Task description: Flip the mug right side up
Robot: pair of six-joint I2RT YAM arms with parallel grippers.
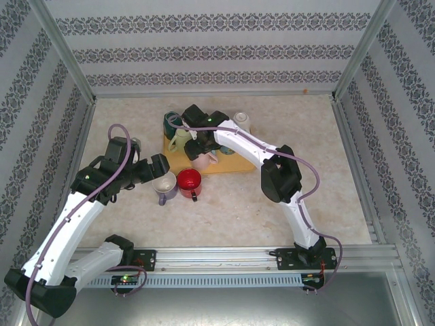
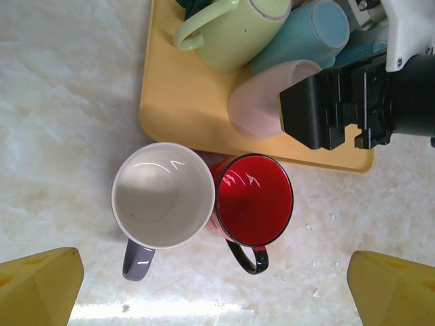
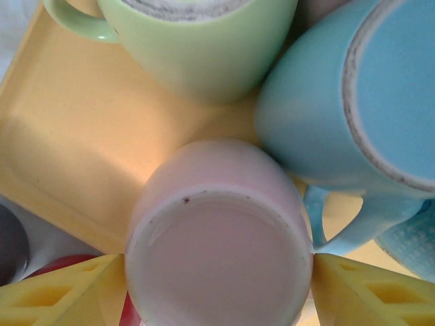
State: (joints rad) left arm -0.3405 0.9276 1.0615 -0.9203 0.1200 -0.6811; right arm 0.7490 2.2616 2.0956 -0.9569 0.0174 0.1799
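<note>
Nearest the bases, we find the left gripper (image 2: 217, 292) hovering with its jaws wide and nothing between them. It hangs above two mugs that stand mouth up on the table: a white mug (image 2: 163, 193) with a grey handle and a red mug (image 2: 255, 198), touching side by side.

At 12 o'clock from that pair lies the yellow tray (image 2: 177, 115). The pink mug (image 3: 217, 251) stands on its near edge with its base up and mouth down. We take it to be the mug the task concerns. Its long axis runs roughly upright, pointing towards the right wrist camera.

The right gripper (image 3: 219, 291) straddles this mug from above, with fingers at about 8 o'clock and 4 o'clock of the base. The pads sit at the wall on either side. We cannot tell whether they press it or merely flank it. We cannot make out the handle in that view.

The right arm is plainly the nearer. Our judgement is that the coming move depends on a firm hold across the body before any lift and roll.

Beyond, a green mug (image 3: 204, 54) lies at 12 o'clock and a blue mug (image 3: 319, 115) at 2 o'clock, both very close to the pink one. We judge this crowding a collision risk during turning.
</note>
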